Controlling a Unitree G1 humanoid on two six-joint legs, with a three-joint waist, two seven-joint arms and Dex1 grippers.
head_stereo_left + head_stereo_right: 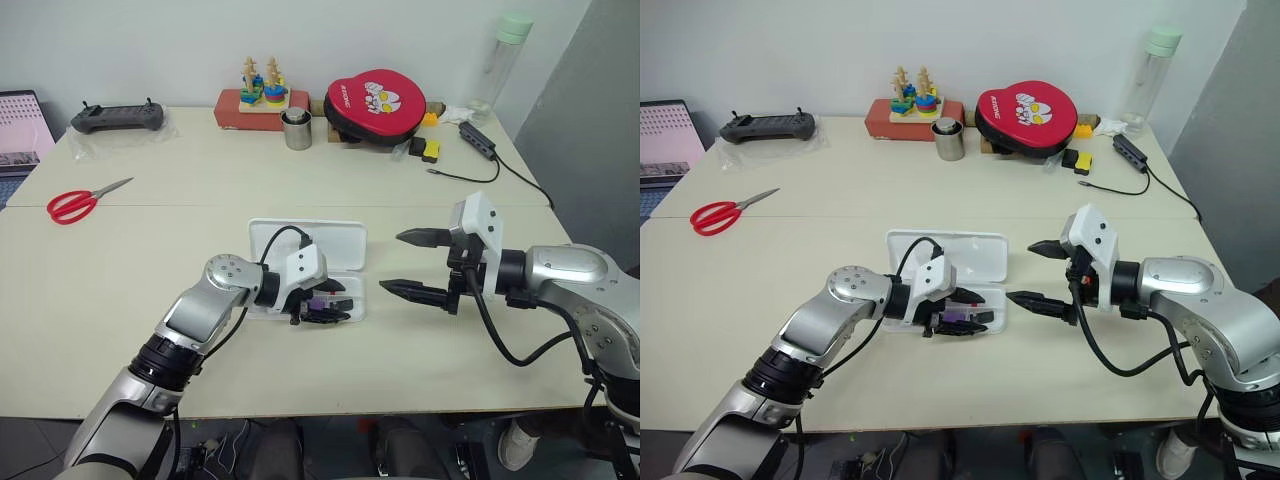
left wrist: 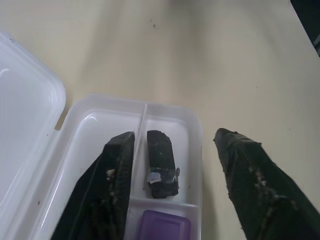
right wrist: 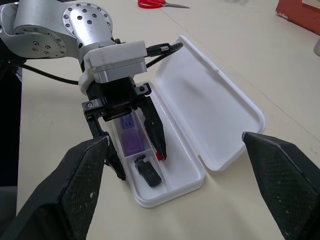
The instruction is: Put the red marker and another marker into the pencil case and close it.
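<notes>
The white pencil case (image 1: pixel 310 240) lies open in the middle of the table, its lid (image 3: pixel 210 110) flat on the far side. In its tray lies the lilac marker (image 3: pixel 131 136), with a small black piece (image 2: pixel 161 162) in the end compartment. Beside one left finger peeks a red end (image 3: pixel 159 156), seemingly the red marker's; the rest is hidden. My left gripper (image 1: pixel 347 302) hangs low over the tray, open, its fingers either side of the lilac marker. My right gripper (image 1: pixel 392 262) hovers open just right of the case, holding nothing.
Red scissors (image 1: pixel 75 203) lie at the far left. Along the back stand a controller (image 1: pixel 118 118), a wooden toy on a red box (image 1: pixel 262 95), a metal cup (image 1: pixel 296 130), a red round pad (image 1: pixel 375 105), a power strip with cable (image 1: pixel 478 140) and a bottle (image 1: pixel 505 60).
</notes>
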